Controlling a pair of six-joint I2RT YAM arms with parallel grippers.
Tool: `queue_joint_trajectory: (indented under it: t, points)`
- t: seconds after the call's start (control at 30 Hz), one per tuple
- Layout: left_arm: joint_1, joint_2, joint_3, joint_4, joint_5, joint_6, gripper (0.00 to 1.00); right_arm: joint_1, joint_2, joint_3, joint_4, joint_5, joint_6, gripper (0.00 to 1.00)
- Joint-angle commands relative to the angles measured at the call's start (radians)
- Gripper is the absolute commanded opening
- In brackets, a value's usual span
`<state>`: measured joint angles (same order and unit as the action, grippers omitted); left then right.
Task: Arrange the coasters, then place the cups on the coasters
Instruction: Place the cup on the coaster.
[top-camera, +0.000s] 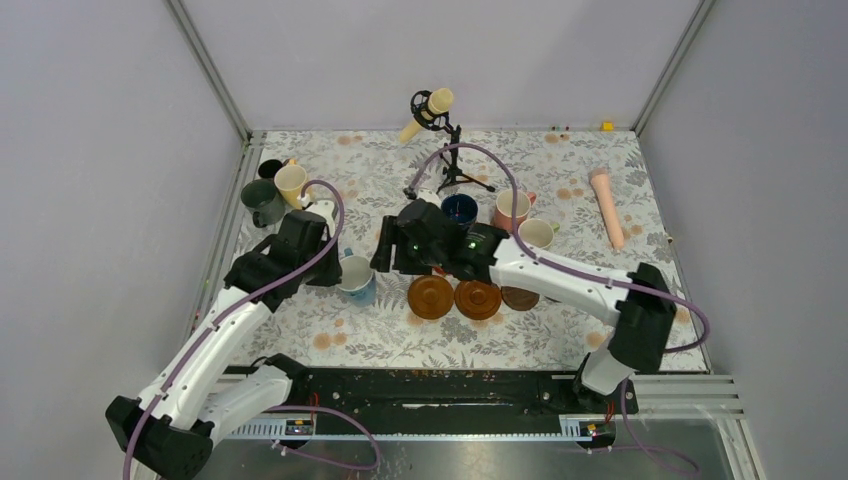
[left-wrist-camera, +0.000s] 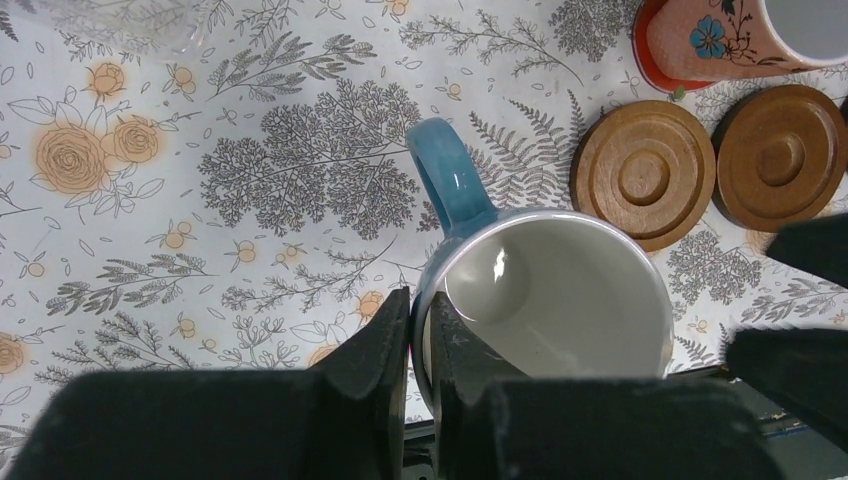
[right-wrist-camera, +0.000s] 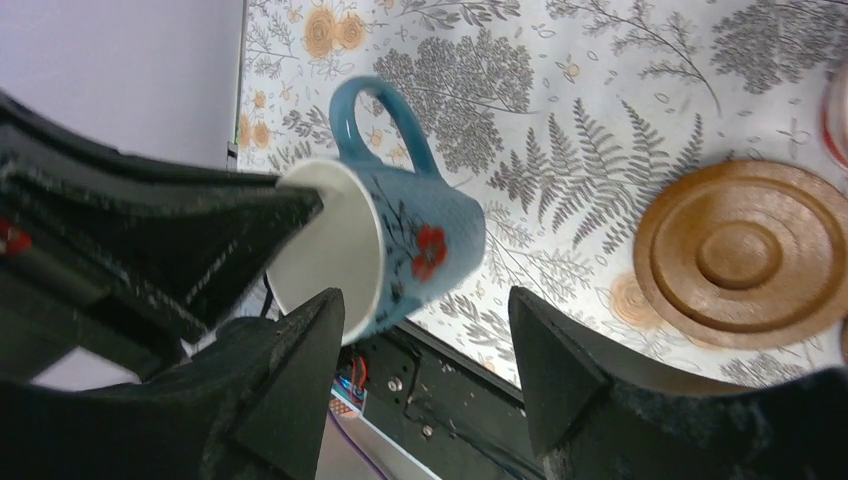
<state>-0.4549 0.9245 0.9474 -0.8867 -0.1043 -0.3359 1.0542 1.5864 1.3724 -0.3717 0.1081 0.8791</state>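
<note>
Left tool (left-wrist-camera: 420, 345): almost closed, pinching the wall of the light blue mug (left-wrist-camera: 555, 300). 1 finger is inside the rim and 1 outside, and the handle points away from the tool. You have the mug mouth-up, left of the centre of the counter (top-camera: 380, 335) and toward the near edge. Cannot tell whether its base touches the counter.

Right tool (right-wrist-camera: 425, 350): jaws stand wide and grip nothing. The mug shows just beyond its fingers, close to the left tool.

Coasters: mid-brown wooden coaster no. 1 (top-camera: 431, 296) lies just right of the mug. Wooden coaster no. 2 (top-camera: 478, 299) is just beside it. A darker coaster (top-camera: 520, 297) is partly under the right arm. The 3 form a row parallel to the near edge.

Other cups: the pink mug (top-camera: 512, 210) stands behind the row, on a red coaster (left-wrist-camera: 648, 55). The navy mug (top-camera: 459, 210) and cream mug (top-camera: 537, 233) flank it. The yellow mug (top-camera: 291, 183), dark green mug (top-camera: 262, 200) and black mug (top-camera: 270, 168) cluster toward the far-left corner.
</note>
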Motion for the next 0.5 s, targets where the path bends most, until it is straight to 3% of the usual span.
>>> queue_joint_trajectory:
  t: [0.0, 0.27, 0.37, 0.47]
  points:
    - [-0.005, -0.040, -0.003, 0.105, 0.016, 0.007, 0.00, 0.007, 0.092, 0.118, 0.034, -0.025, 0.048, 0.68]
    - [-0.005, -0.041, -0.020, 0.130, 0.038, 0.010, 0.00, 0.007, 0.207, 0.176, 0.000, -0.057, 0.062, 0.60]
    - [-0.004, -0.035, -0.017, 0.131, 0.033, 0.017, 0.00, 0.007, 0.223, 0.181, 0.003, -0.075, 0.061, 0.44]
    - [-0.005, -0.032, -0.010, 0.131, 0.053, 0.024, 0.04, 0.007, 0.214, 0.183, 0.008, -0.068, 0.050, 0.22]
